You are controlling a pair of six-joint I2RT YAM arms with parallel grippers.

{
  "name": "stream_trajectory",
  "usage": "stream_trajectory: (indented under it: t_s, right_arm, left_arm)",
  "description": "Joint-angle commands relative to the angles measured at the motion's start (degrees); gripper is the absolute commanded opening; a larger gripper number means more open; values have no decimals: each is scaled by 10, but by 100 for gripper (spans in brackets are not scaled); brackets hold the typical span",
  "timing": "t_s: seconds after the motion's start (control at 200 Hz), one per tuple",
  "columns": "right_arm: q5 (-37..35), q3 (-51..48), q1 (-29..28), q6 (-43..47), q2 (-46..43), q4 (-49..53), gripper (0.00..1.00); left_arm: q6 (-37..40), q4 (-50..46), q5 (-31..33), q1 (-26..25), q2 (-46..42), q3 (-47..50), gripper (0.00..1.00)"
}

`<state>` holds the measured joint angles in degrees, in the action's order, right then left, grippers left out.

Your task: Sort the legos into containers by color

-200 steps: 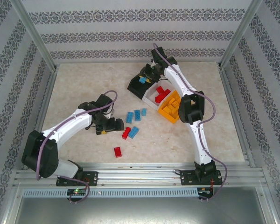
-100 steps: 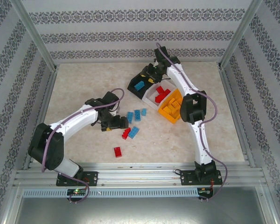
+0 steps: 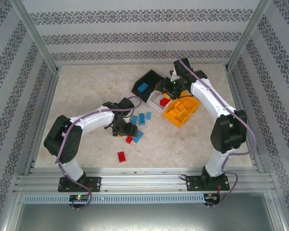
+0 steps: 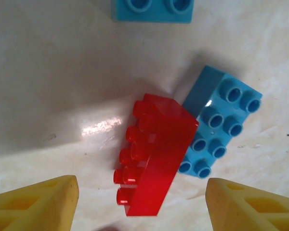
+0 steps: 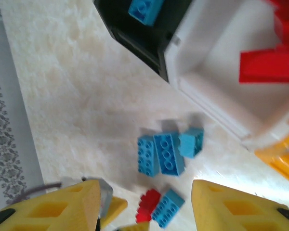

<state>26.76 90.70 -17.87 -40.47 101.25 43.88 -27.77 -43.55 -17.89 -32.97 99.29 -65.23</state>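
A red lego (image 4: 156, 154) lies on its side against a blue lego (image 4: 216, 122); my left gripper (image 4: 142, 211) hangs open just over them, one yellow finger (image 4: 38, 204) on either side of the red one. From above, that gripper (image 3: 127, 131) sits at the red-blue pair (image 3: 129, 139). Three blue legos (image 3: 141, 118) lie beside it, and a lone red lego (image 3: 121, 156) lies nearer the front. The containers stand in a row: black (image 3: 151, 77) holding a blue lego (image 3: 143, 87), white (image 3: 156, 102) with red ones, orange (image 3: 195, 107) with orange ones. My right gripper (image 3: 164, 89) hovers open and empty over the black-white border.
The right wrist view looks down past the black bin (image 5: 135, 33) and white bin (image 5: 216, 72) to the blue legos (image 5: 166, 151) on the marble table. Patterned walls and metal posts enclose the table; bare surface lies left and front right.
The left arm reached right to the red-blue pair and its jaws narrowed. The right gripper dropped a blue lego into the black bin, then shifted right toward the white bin.
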Motion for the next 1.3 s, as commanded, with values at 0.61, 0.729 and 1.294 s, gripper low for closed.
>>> stream_trajectory:
  t_s: [0.61,0.729,1.294]
  right_arm:
    - [-7,-140,-50,-11,-73,-39,52]
    - [-7,-138,-54,-12,-69,-39,52]
    - [-7,-142,-60,-8,-66,-43,52]
  left_arm:
    - [35,7,15,-3,55,-15,35]
    - [33,7,16,2,50,-10,33]
    - [20,-44,24,30,-18,-45,27]
